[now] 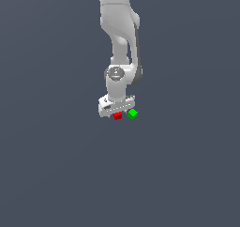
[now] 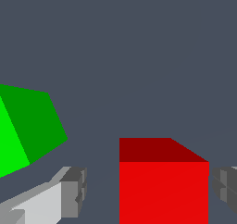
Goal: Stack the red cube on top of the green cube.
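Wrist view, gripper spread wide around red cube, one pad close to it, other farther off, green cube just outside the fingers.

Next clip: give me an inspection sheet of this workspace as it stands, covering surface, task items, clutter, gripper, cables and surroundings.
Surface: plain dark grey floor, bare apart from the cubes.
Job's things: red cube between the fingers; green cube apart from it, toward the exterior view's right, not stacked.
Clutter: nothing seen.
Gripper: gripper low over the red cube, one finger close to its side, the other with a wider gap; open.
Cables: nothing seen.
Surroundings: uniform grey, nothing seen.
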{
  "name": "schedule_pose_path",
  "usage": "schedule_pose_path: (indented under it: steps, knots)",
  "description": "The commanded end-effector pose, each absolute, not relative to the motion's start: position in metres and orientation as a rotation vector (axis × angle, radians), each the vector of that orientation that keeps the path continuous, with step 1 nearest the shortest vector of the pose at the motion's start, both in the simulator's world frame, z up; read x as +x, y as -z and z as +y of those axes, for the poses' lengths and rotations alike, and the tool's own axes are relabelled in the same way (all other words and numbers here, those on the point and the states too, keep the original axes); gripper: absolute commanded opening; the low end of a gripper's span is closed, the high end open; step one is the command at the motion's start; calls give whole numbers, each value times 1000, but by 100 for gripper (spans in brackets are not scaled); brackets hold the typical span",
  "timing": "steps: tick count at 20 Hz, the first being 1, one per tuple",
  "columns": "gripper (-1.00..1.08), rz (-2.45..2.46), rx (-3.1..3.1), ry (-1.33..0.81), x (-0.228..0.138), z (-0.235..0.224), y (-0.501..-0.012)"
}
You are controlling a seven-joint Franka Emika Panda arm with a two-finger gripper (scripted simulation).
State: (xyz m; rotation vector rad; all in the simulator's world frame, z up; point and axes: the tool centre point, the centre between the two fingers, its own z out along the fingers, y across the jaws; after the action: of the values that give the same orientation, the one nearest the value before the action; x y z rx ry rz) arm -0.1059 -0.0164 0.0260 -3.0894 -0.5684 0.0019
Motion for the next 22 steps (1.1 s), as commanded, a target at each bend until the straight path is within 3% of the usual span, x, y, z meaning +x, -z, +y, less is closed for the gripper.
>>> schedule_pose_path:
  steps: [1,3,4,22]
  knots:
    - [100,-569,-3090,0,-105,-17,-21]
    - [100,-569,-3090,0,-105,-17,-20]
    - [-100,-569,-3090,0,-105,-17,-20]
    - [-100,-568,-3090,0,-106,-17,-37]
